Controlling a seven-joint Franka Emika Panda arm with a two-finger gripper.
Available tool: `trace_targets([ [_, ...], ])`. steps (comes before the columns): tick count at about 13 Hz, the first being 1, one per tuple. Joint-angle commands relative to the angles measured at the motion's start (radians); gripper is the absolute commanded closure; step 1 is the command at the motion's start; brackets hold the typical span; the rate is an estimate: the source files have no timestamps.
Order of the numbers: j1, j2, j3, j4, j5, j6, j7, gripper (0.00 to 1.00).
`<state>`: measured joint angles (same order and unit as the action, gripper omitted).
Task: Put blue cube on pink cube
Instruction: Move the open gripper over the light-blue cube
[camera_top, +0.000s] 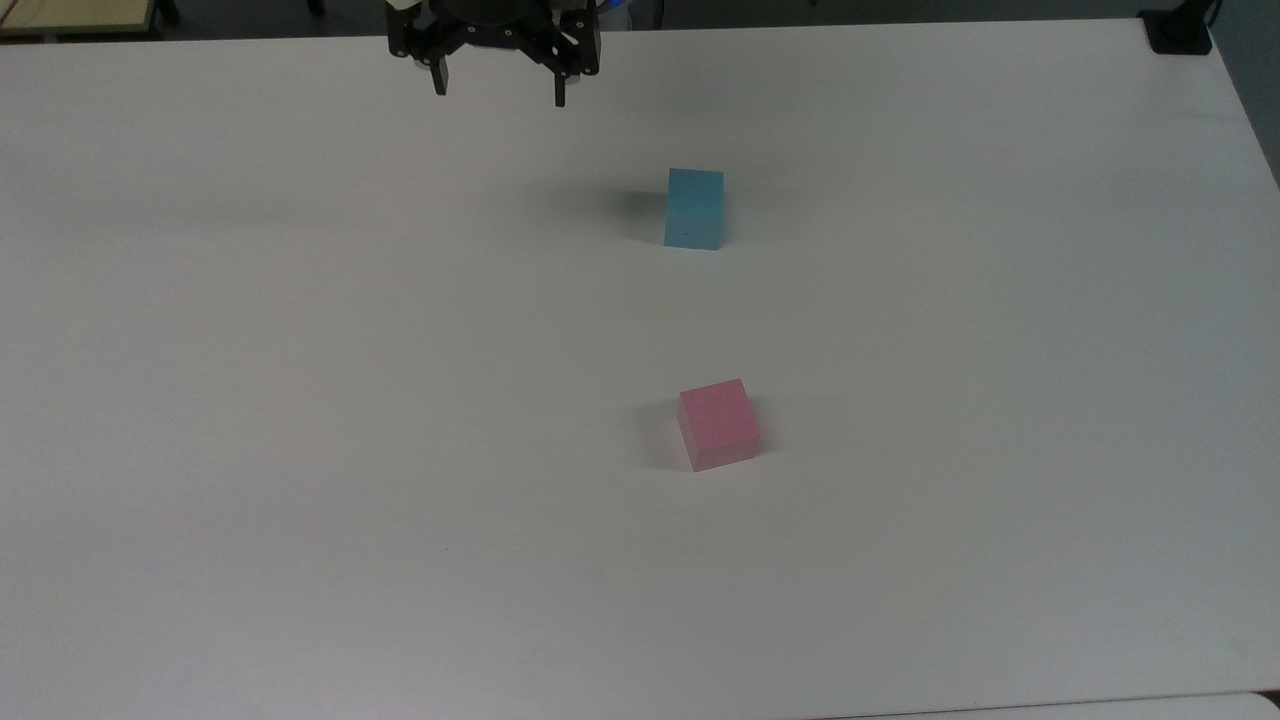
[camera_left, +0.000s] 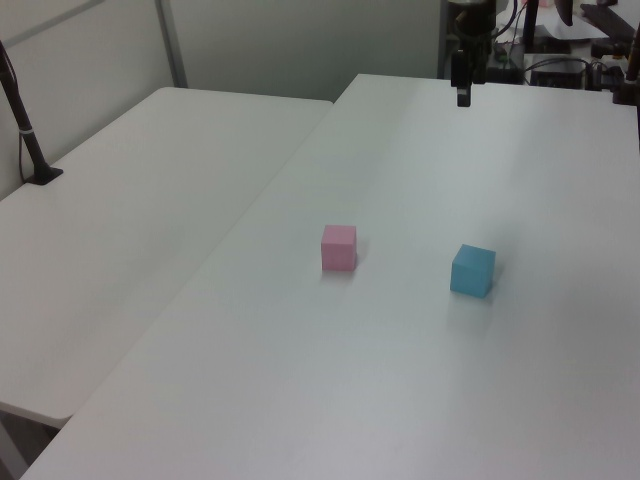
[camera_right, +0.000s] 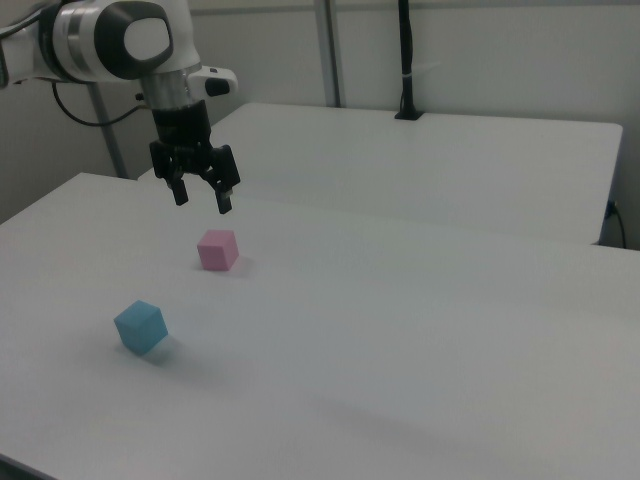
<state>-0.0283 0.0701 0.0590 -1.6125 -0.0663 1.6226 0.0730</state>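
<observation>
A wide white table (camera_top: 300, 400) holds two small cubes, well apart. The robot arm (camera_right: 110, 40) hangs above the table's far edge in the top view, its gripper (camera_top: 498, 92) released, fingers spread and holding nothing. The blue cube (camera_top: 694, 208) sits on the table, nearer the gripper; the pink cube (camera_top: 718, 424) sits beyond it, toward the top view's bottom. The reach looks only just begun. Next, the gripper should travel over the blue cube, descend and straddle it.
</observation>
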Motion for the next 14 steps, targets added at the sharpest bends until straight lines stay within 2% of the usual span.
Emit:
trace_targets([
  [1, 0.018, -0.038, 0.001, -0.082, 0.002, 0.042, -0.016, 0.00],
  [2, 0.021, -0.065, 0.008, -0.133, 0.002, 0.075, -0.016, 0.00],
  [4, 0.021, -0.134, 0.064, -0.293, 0.003, 0.176, -0.003, 0.00],
  [6, 0.060, -0.197, 0.076, -0.427, 0.006, 0.239, 0.001, 0.00],
  [10, 0.107, -0.196, 0.100, -0.458, 0.055, 0.253, 0.094, 0.00],
  [14, 0.175, -0.092, 0.113, -0.472, 0.056, 0.373, 0.246, 0.00],
])
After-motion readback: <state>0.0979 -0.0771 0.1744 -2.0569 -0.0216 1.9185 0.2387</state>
